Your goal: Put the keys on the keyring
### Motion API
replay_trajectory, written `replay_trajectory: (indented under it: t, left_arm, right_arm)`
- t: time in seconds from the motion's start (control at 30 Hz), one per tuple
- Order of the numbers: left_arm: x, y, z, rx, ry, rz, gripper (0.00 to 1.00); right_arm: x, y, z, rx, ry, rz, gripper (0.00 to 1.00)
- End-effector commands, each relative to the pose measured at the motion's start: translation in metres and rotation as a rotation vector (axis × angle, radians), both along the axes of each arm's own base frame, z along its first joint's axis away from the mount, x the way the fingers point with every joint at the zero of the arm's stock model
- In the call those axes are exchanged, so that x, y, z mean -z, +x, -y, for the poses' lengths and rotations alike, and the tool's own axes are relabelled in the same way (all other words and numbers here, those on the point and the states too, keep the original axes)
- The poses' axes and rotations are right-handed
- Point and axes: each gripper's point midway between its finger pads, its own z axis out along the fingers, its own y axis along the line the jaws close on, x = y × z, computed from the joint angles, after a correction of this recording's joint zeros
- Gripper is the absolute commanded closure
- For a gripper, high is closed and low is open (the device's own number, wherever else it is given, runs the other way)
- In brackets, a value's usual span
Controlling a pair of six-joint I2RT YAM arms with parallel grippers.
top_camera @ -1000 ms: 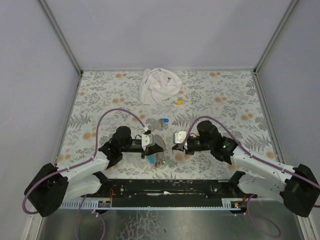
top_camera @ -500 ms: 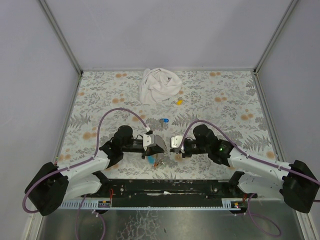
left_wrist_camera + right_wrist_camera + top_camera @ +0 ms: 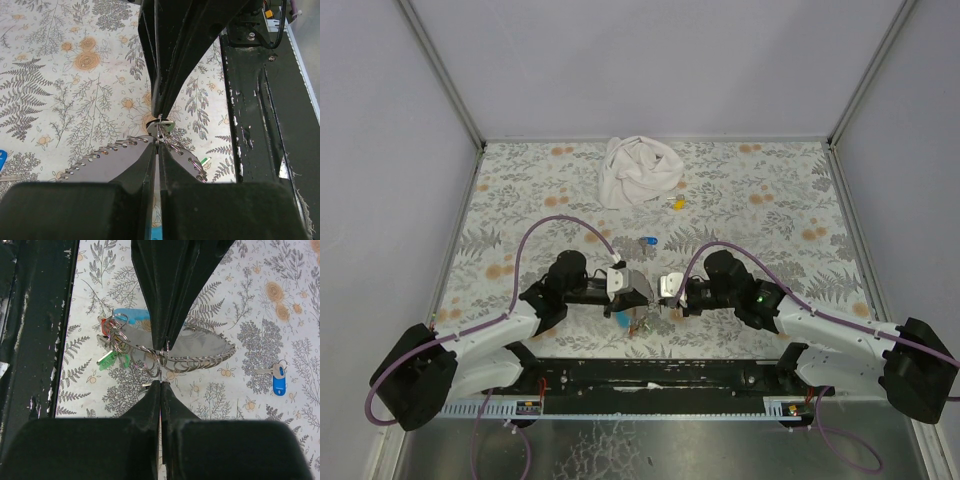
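Observation:
The keyring is a grey strap (image 3: 200, 346) edged with several thin metal rings, its blue end (image 3: 131, 316) beside a bunch of green-capped keys (image 3: 107, 359). It also shows in the top view (image 3: 638, 312). My left gripper (image 3: 632, 298) (image 3: 157, 141) is shut on the strap at a ring. My right gripper (image 3: 663, 292) (image 3: 161, 382) faces it tip to tip and is shut on a thin silver ring at the strap's edge. A blue-capped key (image 3: 648, 241) (image 3: 278, 379) lies loose on the table beyond both grippers.
A crumpled white cloth (image 3: 638, 170) lies at the back of the flowered table, with a small yellow piece (image 3: 678, 203) beside it. The black base rail (image 3: 650, 375) runs along the near edge, close behind the grippers. White walls enclose the table.
My right gripper has moved only slightly and still faces the left gripper at the strap. The left gripper has stayed in place, holding the strap.

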Motion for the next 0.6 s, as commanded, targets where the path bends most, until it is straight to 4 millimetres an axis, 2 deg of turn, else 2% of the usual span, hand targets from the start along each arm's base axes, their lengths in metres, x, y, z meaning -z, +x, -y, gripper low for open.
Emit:
replay_trajectory:
  t: [0.0,0.57]
  left_arm:
    - [-0.0153,0.0046,0.0072,0.020,-0.027,0.050,1.00]
    - [-0.0114,0.0088,0.0074,0.001,-0.016,0.043,1.00]
  right_arm:
    - [-0.0201,0.0016,-0.0092,-0.014,0.067,0.044,1.00]
    - [-0.0197,-0.0002,-0.0095,-0.018,0.065,0.041,1.00]
